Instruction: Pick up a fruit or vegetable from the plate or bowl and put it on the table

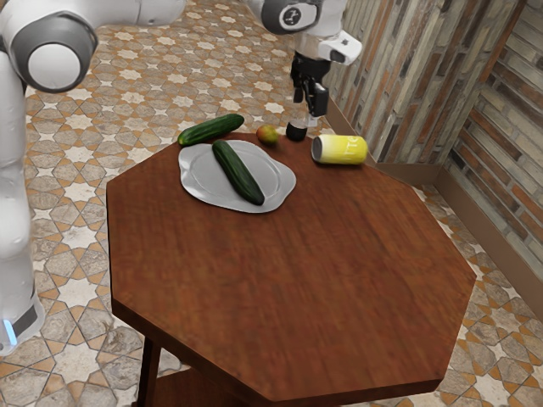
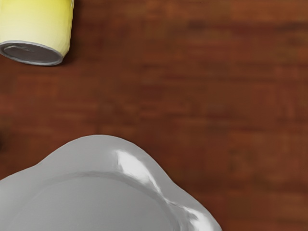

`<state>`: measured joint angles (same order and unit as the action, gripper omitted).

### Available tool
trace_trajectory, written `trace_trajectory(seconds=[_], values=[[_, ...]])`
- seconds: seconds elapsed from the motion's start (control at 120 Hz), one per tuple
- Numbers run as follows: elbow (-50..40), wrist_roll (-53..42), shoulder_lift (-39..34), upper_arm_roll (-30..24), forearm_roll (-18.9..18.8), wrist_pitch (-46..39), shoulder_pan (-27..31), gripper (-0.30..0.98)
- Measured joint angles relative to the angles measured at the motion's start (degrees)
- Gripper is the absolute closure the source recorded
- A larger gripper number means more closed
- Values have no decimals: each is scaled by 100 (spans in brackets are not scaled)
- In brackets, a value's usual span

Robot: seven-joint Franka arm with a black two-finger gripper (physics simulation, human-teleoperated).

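A wooden table (image 1: 297, 280) holds a grey, wavy-rimmed plate (image 1: 197, 174) with a long, glossy, dark green cucumber (image 1: 238, 174) on it. Toward the exterior view's right from the plate are the raised gripper (image 1: 310, 108), open or closed I cannot tell, and a yellow can (image 1: 339, 150), its lettering unreadable.

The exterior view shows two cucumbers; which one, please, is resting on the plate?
The cucumber nearer the middle of the table rests on the plate; the other cucumber lies outside the plate's rim.
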<state>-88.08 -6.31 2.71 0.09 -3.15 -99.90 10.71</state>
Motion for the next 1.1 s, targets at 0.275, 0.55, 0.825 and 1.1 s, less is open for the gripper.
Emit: trace_trajectory(seconds=[0.275, 0.55, 0.825, 1.1], values=[[334, 148, -31, -80, -67, -45, -348, 0], [575, 2901, -20, 7, 343, 1548, -1021, 0], [423, 6124, 91, 336, 96, 2251, -1306, 0], [-1170, 7830, -751, 595, 333, 1790, -390, 0]])
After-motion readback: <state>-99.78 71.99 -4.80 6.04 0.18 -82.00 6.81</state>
